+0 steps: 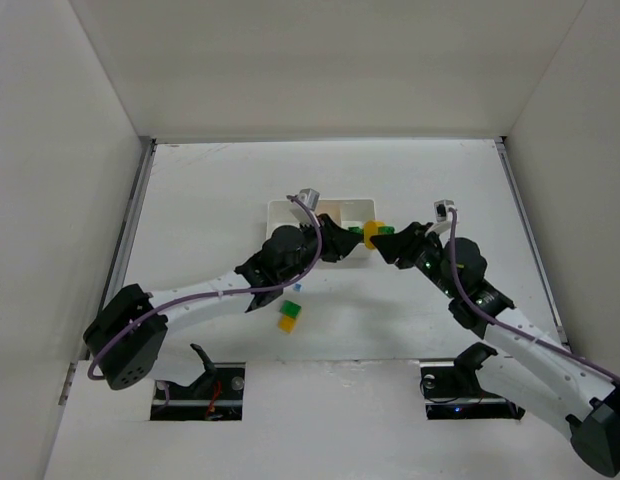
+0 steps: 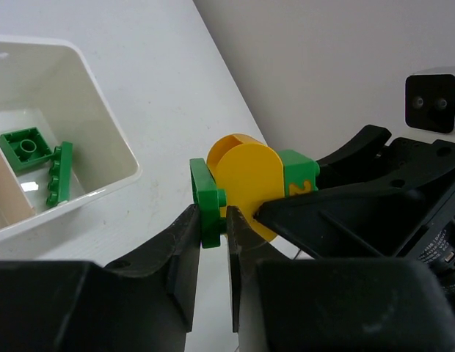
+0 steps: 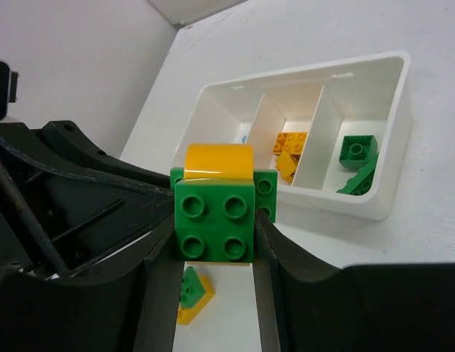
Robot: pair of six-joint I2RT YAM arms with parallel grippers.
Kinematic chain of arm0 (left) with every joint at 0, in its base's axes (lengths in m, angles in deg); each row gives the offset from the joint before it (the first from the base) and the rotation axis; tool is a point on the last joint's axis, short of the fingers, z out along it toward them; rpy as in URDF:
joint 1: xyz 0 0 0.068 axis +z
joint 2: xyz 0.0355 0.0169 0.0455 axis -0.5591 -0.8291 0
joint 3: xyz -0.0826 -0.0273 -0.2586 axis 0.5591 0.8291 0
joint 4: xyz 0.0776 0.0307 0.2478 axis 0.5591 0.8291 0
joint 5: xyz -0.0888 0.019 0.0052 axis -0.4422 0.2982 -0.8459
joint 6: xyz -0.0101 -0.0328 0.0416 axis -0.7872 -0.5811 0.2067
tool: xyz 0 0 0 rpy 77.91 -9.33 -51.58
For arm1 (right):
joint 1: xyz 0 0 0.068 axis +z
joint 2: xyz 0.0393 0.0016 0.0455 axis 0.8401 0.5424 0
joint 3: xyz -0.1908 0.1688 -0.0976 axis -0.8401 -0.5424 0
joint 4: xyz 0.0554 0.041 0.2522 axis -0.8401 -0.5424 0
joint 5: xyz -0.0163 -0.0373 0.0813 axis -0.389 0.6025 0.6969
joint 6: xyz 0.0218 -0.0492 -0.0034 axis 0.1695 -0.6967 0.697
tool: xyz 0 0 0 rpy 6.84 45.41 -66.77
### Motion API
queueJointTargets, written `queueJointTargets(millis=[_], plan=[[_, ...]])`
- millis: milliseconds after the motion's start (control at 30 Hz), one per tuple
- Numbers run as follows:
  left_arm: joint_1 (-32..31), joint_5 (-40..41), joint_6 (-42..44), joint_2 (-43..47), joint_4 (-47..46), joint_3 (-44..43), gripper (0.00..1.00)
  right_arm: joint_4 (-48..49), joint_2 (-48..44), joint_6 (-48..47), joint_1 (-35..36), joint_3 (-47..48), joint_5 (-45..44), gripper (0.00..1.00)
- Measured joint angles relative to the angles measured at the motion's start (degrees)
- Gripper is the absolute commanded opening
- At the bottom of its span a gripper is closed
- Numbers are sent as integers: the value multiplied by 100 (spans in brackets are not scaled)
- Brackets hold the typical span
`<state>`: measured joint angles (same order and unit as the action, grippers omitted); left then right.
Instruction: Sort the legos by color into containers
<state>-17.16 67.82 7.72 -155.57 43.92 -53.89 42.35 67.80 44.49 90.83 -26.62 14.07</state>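
Note:
Both grippers hold one stacked lego piece (image 1: 374, 234) in the air beside the right end of the white tray (image 1: 280, 208). My left gripper (image 2: 213, 224) is shut on its thin green plate (image 2: 207, 198), which sits against a yellow rounded brick (image 2: 246, 183). My right gripper (image 3: 215, 235) is shut on the green four-stud brick (image 3: 214, 218) at the other end. The tray (image 3: 374, 213) holds green bricks (image 3: 357, 150) in one end compartment, yellow-orange bricks (image 3: 290, 150) in the middle and a bit of light blue (image 3: 244, 137) in the far one.
A green-on-yellow stack (image 1: 289, 316) lies on the table near the left arm and shows under the right gripper (image 3: 192, 292). A tiny light blue brick (image 1: 298, 287) lies just above it. White walls enclose the table on three sides.

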Motion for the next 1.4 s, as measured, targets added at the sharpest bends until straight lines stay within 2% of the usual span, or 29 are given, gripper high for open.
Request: queueJointTargets(millis=[167,400,667,733,900,1000,1133,1400], plan=[[223,101,13,-120,4,2,10,35,-323,116,-181,-66,131,23],[400,177,17,-566,72,-66,12,111,-323,146,-201,-72,155,23],[566,195,79,-1449,90,-966,14,131,-302,127,-234,-216,144,24],[605,192,79,-1687,90,-1139,20,131,-299,125,-245,-260,131,24],[675,177,46,-2129,136,-1338,46,142,-267,125,-251,-286,103,24],[699,175,0,-2129,201,-1335,52,162,-195,125,-256,-286,105,24],[721,177,-164,-1875,122,-1143,53,269,-26,133,-258,-291,107,24],[785,177,-1014,-570,-654,197,57,608,435,448,-192,-289,118,25]])
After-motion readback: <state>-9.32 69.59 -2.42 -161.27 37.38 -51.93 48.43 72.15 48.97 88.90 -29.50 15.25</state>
